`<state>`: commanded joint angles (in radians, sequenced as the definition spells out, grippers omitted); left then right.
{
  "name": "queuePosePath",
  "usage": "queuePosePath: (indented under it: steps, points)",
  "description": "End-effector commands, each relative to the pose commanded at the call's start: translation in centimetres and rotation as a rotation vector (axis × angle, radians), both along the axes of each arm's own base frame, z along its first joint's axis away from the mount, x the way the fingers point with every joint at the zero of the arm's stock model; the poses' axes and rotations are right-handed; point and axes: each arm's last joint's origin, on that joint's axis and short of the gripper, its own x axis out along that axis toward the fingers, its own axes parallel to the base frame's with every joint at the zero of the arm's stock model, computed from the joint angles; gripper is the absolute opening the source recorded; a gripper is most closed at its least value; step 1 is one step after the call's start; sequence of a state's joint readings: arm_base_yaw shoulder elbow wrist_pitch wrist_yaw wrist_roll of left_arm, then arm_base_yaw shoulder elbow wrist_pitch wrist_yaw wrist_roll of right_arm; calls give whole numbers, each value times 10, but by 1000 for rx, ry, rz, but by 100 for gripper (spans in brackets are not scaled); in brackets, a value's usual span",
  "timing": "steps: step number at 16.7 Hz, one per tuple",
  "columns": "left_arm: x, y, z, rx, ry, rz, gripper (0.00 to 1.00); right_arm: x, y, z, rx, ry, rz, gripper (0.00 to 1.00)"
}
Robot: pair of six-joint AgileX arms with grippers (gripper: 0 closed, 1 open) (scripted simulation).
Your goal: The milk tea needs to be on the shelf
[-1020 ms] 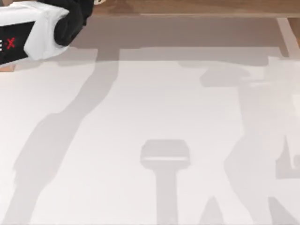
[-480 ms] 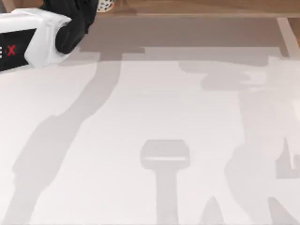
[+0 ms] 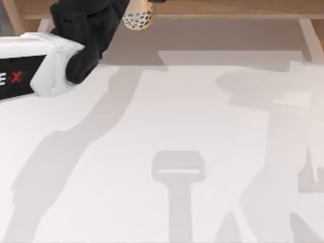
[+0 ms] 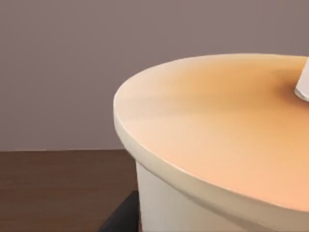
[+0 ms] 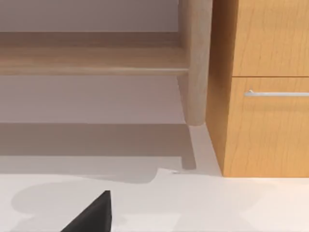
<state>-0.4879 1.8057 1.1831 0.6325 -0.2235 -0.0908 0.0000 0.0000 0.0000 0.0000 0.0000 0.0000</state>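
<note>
- Milk tea (image 3: 137, 16): at the far left of the top view, its pearl-filled bottom showing beside the black left hand (image 3: 109, 15), over the shelf (image 3: 228, 7) edge.
- Left wrist view: orange lid (image 4: 227, 125) close up, white straw (image 4: 303, 84) at its centre; a dark finger (image 4: 120, 217) sits against the cup wall, so the left hand appears closed on the cup.
- Shelf: long wooden board along the far edge of the white bench (image 3: 162, 152), with an upright support (image 5: 195, 63) beside a wooden cabinet (image 5: 265, 87).
- Right hand: one dark fingertip (image 5: 94, 215) over the bench; open or closed, cannot tell.
</note>
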Motion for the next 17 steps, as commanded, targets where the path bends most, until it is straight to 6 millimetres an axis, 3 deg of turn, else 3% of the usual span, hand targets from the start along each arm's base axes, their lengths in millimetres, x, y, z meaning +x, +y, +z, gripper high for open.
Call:
queuePosePath:
  steps: [4,8,15,17]
  points:
    - [37,28,-6,29,6,137,0,0,0,0,0,0,0,100]
    - [73,28,-9,81,-8,213,0,0,0,0,0,0,0,100]
    - [80,24,-10,99,-16,223,0,0,0,0,0,0,0,100]
    - [80,24,-10,99,-16,223,15,0,0,0,0,0,0,100]
